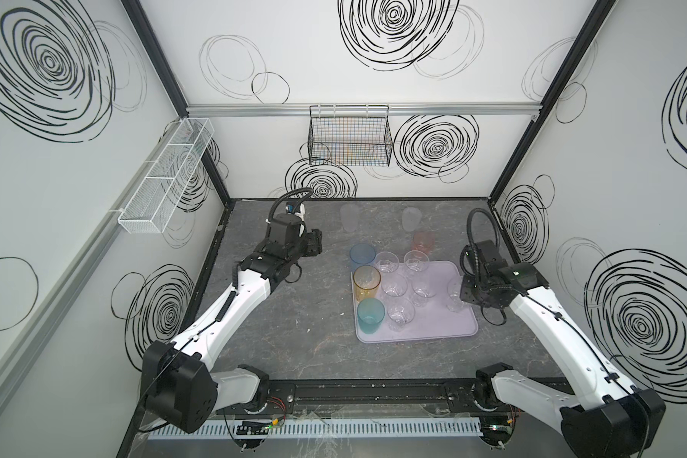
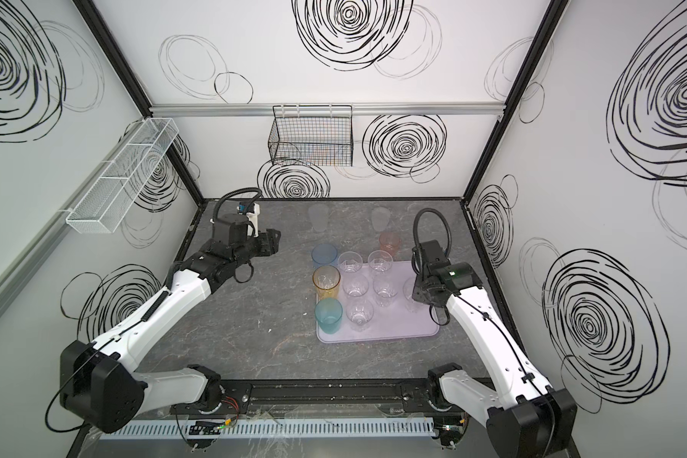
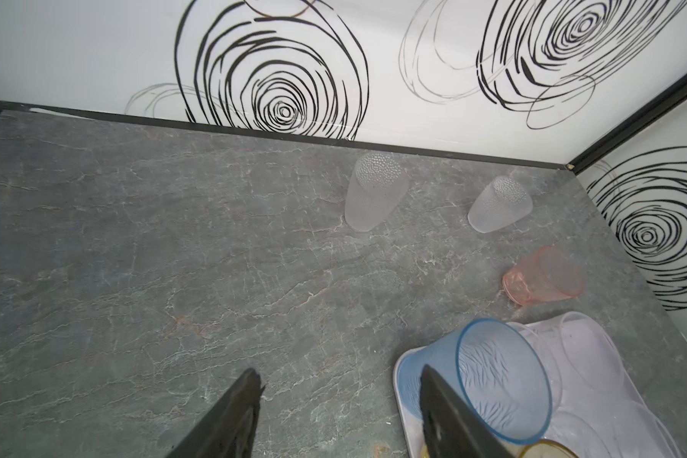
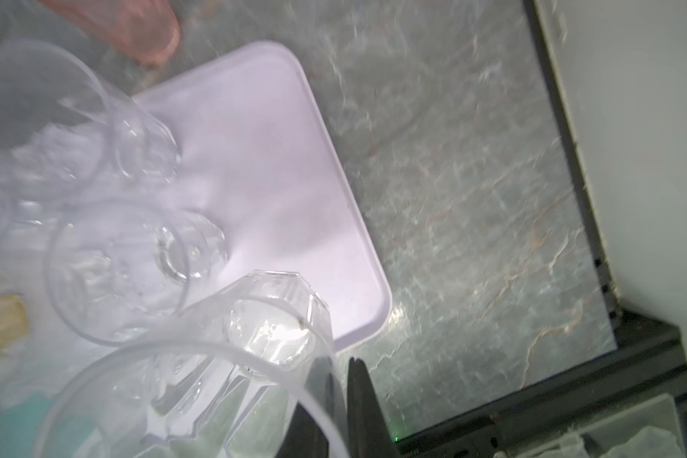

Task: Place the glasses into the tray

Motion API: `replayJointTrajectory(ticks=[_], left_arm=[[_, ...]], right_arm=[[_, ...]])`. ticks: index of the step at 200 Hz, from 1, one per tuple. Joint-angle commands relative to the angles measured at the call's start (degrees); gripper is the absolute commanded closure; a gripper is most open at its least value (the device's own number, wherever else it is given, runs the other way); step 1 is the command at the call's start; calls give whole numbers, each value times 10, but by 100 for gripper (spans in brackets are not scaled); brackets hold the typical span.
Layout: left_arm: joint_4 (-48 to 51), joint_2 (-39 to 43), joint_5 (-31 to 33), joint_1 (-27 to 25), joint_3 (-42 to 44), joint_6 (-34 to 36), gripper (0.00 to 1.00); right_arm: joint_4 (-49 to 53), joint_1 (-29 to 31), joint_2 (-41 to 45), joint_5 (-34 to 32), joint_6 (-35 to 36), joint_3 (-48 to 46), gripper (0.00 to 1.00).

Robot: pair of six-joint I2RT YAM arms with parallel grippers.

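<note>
light: bright, even | shadows: soft | right wrist: blurred (top views bowed)

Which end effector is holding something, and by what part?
The right end effector pinches a clear faceted glass by its rim wall, one finger inside, one outside. The left end effector is open, holding nothing.

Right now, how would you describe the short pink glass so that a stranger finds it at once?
Find the large pale lavender plastic tray on the grey marbled table. Just beyond its far edge, right of middle, sits the short pink see-through tumbler. No other glass is pink; the frosted tumblers behind are colourless.
</note>
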State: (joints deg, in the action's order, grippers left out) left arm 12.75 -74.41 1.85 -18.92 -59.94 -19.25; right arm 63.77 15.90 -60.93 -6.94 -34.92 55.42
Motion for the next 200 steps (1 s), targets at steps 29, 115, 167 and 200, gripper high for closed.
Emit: replayJointTrajectory(ticks=[29,115,167,200], left_arm=[[-74,-25,-29,22,38,7,33],[-101,-36,-38,38,62,0,33],[-106,-40,-42,39,67,0,33],[-106,-41,-44,39,67,-1,33]], right_arm=[[-89,41,74,89,-55,-91,100],[-155,150,14,26,-122,-137,100],[-179,151,-1,17,-116,-161,96],[-185,151,-9,25,-109,-156,81]])
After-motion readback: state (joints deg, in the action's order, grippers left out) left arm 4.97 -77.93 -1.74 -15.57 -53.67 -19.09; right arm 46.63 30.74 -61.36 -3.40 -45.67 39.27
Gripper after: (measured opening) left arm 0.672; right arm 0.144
